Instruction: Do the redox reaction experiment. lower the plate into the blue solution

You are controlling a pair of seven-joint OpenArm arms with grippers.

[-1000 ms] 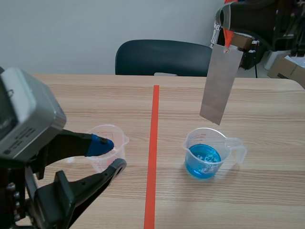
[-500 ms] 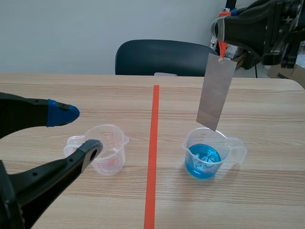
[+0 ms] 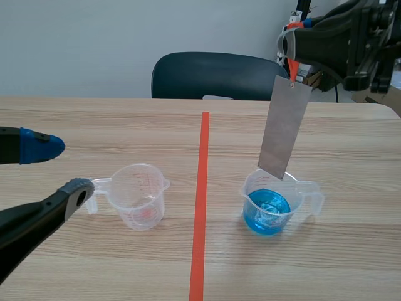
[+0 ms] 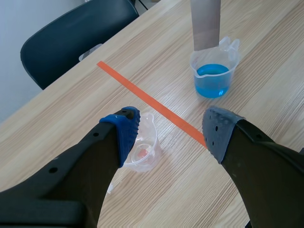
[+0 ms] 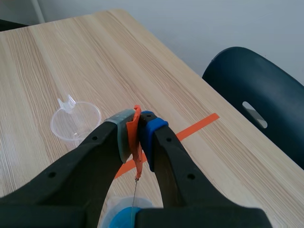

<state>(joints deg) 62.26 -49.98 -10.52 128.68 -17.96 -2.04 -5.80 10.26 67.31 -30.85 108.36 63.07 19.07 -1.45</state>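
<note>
A grey metal plate (image 3: 285, 128) hangs upright from an orange-red strap (image 3: 292, 66). My right gripper (image 3: 291, 47) is shut on that strap, high at the back right. The plate's lower edge is at the rim of the clear beaker of blue solution (image 3: 268, 210), above the liquid. In the right wrist view the right gripper (image 5: 137, 128) pinches the strap (image 5: 137, 142), with the blue beaker (image 5: 124, 216) straight below. My left gripper (image 3: 59, 169) is open at the left, beside an empty clear beaker (image 3: 139, 195). In the left wrist view the left gripper (image 4: 171, 130) stands above the empty beaker (image 4: 142, 153); the blue beaker (image 4: 213, 76) and plate (image 4: 205, 23) lie ahead.
An orange-red tape line (image 3: 200, 207) runs down the table between the two beakers. A dark chair (image 3: 213, 75) stands behind the far edge. Cardboard boxes (image 3: 379, 88) sit off the back right corner.
The left gripper has drawn back to the left, away from the empty beaker. The plate has come down a little, its lower edge now at the blue beaker's rim.
</note>
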